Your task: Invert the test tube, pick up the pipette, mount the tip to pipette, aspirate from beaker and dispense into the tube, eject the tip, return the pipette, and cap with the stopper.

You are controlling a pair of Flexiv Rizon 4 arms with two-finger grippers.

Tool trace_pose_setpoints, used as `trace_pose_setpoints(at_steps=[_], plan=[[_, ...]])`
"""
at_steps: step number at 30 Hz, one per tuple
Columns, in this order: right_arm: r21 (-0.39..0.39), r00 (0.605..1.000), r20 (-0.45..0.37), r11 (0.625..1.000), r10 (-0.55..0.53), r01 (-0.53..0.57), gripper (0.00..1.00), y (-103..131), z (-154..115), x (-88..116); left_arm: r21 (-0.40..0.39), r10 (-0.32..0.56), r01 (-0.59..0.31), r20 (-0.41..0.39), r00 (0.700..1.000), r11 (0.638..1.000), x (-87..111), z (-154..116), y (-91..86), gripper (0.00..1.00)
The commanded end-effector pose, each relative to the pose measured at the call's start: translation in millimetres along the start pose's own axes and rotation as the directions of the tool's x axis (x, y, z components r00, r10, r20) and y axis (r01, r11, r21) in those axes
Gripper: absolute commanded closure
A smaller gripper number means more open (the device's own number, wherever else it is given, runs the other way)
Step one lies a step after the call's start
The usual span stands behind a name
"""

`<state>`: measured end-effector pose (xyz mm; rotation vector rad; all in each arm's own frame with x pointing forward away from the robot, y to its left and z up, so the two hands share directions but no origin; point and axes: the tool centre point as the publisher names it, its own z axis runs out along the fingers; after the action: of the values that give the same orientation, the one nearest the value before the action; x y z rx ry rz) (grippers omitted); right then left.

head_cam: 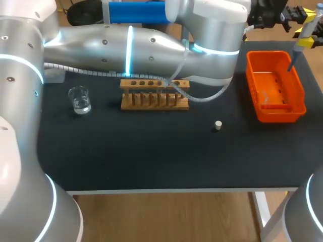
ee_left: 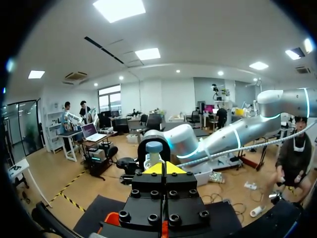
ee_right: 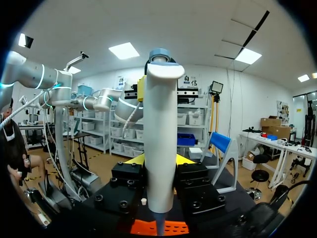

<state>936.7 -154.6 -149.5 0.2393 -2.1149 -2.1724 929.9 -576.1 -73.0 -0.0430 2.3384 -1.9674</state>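
Observation:
My right gripper point(ee_right: 159, 161) is shut on the white pipette point(ee_right: 159, 144), holding it upright above the orange bin point(head_cam: 301, 85). The pipette's point(head_cam: 302, 43) thin lower end point(head_cam: 292, 61) points down into the bin at the table's back right, with my right gripper point(head_cam: 309, 40) at the view's edge. My left arm reaches across the table, and its gripper point(head_cam: 302, 14) is shut and empty right by the pipette's top. The blue-capped pipette head point(ee_left: 153, 150) stands just ahead of the left gripper's point(ee_left: 163, 167) yellow tips. A clear tube point(head_cam: 174, 84) leans in the wooden rack point(head_cam: 154, 101).
A glass beaker point(head_cam: 79, 99) with clear liquid stands left of the rack. A small pale stopper point(head_cam: 218, 125) lies on the black mat right of the rack. My left arm's thick link hangs over the table's back, above the rack.

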Motion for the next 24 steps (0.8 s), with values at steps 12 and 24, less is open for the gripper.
trace_pose_setpoints(at_steps=[12, 24], plan=[[0.0, 1.0, -0.01, 1.0, -0.001, 0.001, 1.0, 8, -2, -2, 0.03, 0.002, -0.002, 0.021, 1.0, 1.0, 0.3, 5, 10.6, 1.0], [0.0, 1.0, -0.01, 1.0, -0.001, 0.001, 1.0, 8, -2, -2, 0.049, 0.028, -0.031, 0.058, 0.998, 0.998, -4.7, -5, -6.3, 1.0]])
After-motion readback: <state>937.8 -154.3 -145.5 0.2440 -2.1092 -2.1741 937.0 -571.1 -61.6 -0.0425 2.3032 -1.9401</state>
